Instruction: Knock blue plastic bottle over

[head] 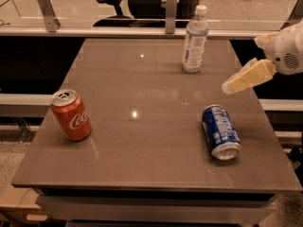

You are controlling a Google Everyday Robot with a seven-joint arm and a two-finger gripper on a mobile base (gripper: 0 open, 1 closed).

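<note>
Camera view gives me the blue plastic bottle (195,41) standing upright near the far edge of the grey table (142,141), a little right of centre, white cap up, so its long axis is vertical. The gripper (233,85) hangs above the table's right edge, pointing down and to the left; it is open. It holds nothing that I can see. From the gripper, the bottle lies to the left and farther away, well apart, with bare tabletop between them. I judge a leftward, far-going sweep at the bottle's upper half would tip it. A blue-and-white soda can (221,132) lies on its side nearer than the gripper, out of that path; a red cola can (71,115) stands far left.
</note>
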